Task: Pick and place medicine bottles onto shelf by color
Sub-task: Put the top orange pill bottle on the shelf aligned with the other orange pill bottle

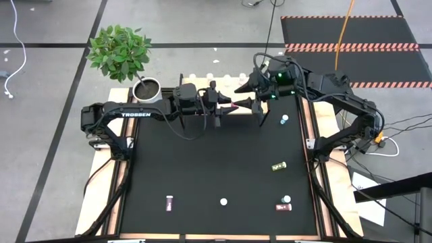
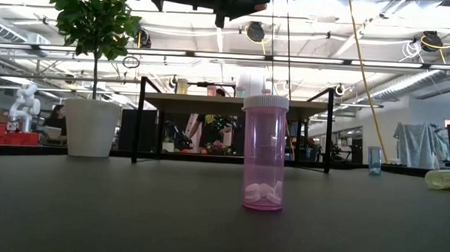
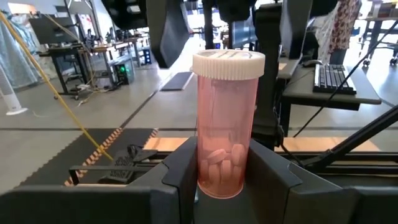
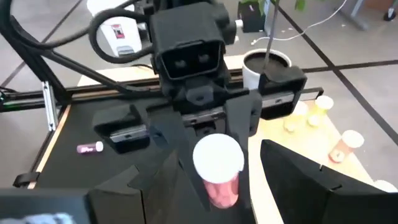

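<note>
My left gripper [image 1: 226,106] is shut on a pink bottle [image 3: 225,127] with a white cap, held in the air over the far part of the table near the wooden shelf [image 4: 297,144]. My right gripper [image 1: 245,94] is open. Its fingers [image 4: 311,180] stand on either side of the bottle's cap [image 4: 217,155] without touching it. Yellow and pink bottles [image 4: 317,106] stand on the shelf. Another pink bottle [image 2: 264,155] stands upright on the black table. Teal [image 1: 284,119], olive [image 1: 278,165] and magenta [image 1: 169,202] bottles stand or lie on the table. My left gripper pinches the pink bottle's bottom end [image 3: 221,180] between its two fingers [image 3: 183,171]. It comes level from the table's left, with the fingers across the bottle. The bottle sticks up above the fingers, cap end [image 3: 227,63] toward my right gripper, lifted clear.
A white plant pot [image 1: 146,89] with a leafy plant stands at the far left corner beside the shelf. A teal bottle [image 1: 287,200] and a magenta one [image 1: 283,207] sit close together near the front right. The table's middle [image 1: 216,155] is bare black mat.
</note>
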Controlling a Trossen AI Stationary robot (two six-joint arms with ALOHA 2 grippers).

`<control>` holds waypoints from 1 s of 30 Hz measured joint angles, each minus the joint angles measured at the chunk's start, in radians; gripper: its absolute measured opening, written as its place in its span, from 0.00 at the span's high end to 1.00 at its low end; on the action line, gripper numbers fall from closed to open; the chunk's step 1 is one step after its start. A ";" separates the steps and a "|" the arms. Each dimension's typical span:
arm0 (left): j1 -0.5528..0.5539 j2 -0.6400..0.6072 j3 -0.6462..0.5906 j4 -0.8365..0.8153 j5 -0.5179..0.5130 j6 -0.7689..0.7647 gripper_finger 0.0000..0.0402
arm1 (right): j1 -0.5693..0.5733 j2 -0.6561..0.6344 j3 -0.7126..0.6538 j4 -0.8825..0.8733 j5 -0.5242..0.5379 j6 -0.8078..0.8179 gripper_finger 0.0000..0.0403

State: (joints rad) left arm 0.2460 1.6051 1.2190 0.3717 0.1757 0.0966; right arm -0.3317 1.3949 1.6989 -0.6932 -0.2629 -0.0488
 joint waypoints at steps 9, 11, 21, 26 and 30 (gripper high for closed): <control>-0.001 0.000 0.000 -0.001 0.000 -0.002 0.70 | 0.000 0.010 -0.025 0.008 -0.003 -0.024 0.47; -0.001 0.000 0.000 0.000 0.000 -0.002 0.70 | 0.000 0.010 -0.049 0.031 -0.004 -0.015 0.49; -0.001 0.000 0.000 -0.001 0.001 -0.019 0.70 | 0.000 0.000 -0.082 0.101 -0.029 0.003 0.57; -0.001 0.000 0.000 -0.001 0.001 -0.016 0.70 | -0.007 -0.014 -0.082 0.115 -0.029 -0.018 0.57; 0.002 0.000 0.000 -0.001 0.002 -0.016 0.70 | -0.008 -0.011 -0.082 0.101 -0.027 -0.018 0.57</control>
State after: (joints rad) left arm 0.2481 1.6051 1.2190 0.3706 0.1772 0.0807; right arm -0.3397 1.3835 1.6165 -0.5920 -0.2901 -0.0666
